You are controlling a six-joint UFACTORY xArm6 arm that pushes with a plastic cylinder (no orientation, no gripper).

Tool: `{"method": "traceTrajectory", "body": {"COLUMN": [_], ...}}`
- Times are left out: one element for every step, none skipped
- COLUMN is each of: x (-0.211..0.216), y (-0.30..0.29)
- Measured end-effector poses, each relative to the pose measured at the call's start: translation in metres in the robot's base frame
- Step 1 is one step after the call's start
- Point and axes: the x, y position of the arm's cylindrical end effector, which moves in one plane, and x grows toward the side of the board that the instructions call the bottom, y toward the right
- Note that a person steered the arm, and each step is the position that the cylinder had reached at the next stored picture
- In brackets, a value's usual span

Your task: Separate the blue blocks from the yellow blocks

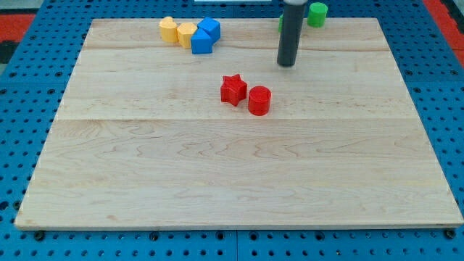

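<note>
Two yellow blocks sit near the board's top edge left of centre: a yellow rounded block and a yellow hexagonal block. Two blue blocks touch them on the right: a blue cube and a blue block with a pointed top. The four form one tight cluster. My tip is the lower end of the dark rod, at the board's upper right of centre. It is well to the right of the cluster and touches no block.
A red star and a red cylinder sit together near the board's centre, below and left of my tip. A green block stands at the top edge, right of the rod. The wooden board lies on a blue pegboard.
</note>
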Motion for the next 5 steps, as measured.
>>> {"method": "traceTrajectory", "body": {"x": [-0.068,-0.094,-0.092,-0.082,-0.055], "y": [-0.044,-0.055,-0.152,-0.165,-0.143]}}
